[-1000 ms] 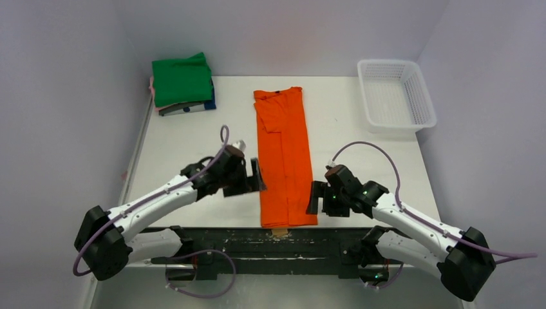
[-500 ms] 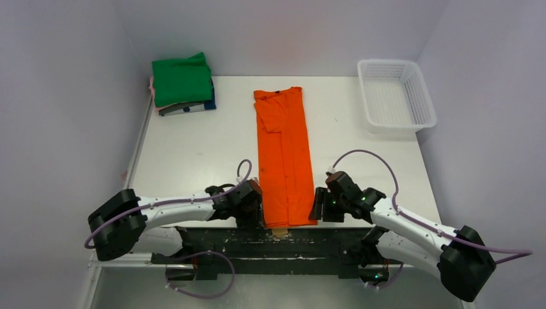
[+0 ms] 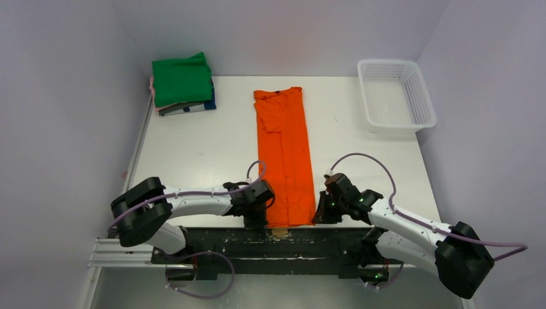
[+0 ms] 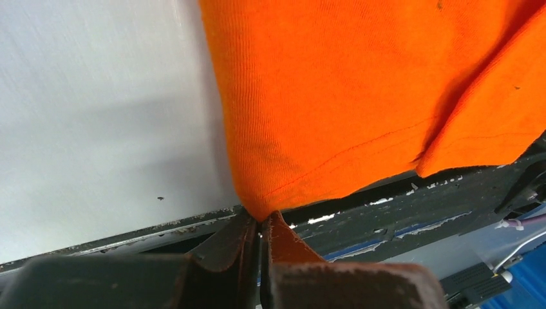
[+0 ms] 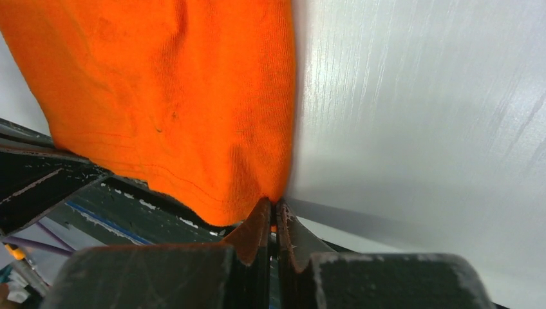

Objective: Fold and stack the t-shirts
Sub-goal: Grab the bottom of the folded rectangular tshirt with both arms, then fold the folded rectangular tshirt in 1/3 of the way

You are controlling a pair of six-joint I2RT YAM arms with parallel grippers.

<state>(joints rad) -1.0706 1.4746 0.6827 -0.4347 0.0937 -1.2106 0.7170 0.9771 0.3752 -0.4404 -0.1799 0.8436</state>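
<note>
While the orange t-shirt [image 3: 283, 154] lies as a long, narrow strip down the middle of the table [image 3: 193, 154], both tools are pinched onto its near end. It runs lengthwise from the far half of the table to the near edge, with the collar end farthest from the arms and one sleeve folded in on top.

The left tool [image 3: 262, 221] sits at the shirt's near-left corner. In the left wrist view its fingers [image 4: 222, 241] are pressed together with the hem corner of the orange t-shirt [image 4: 360, 96] caught between them, right over the table's near edge.

The right tool [image 3: 317, 215] sits at the near-right corner. In the right wrist view its fingers [image 5: 254, 228] are likewise closed on the corner of the orange fabric [image 5: 180, 96], with bare table just beside it on the right. Both arms reach inward low over the table, and the near hem hangs slightly over the dark rail [image 3: 277, 239] along the front.

At the far-left corner of the table sits a folded pile: the green t-shirt [image 3: 182, 80] on top, a sliver of the pink t-shirt [image 3: 152, 87] showing at its left edge, and the dark blue t-shirt [image 3: 210, 102] beneath. The white mesh basket [image 3: 396, 62] stands at the far-right corner, well apart from the shirts.
</note>
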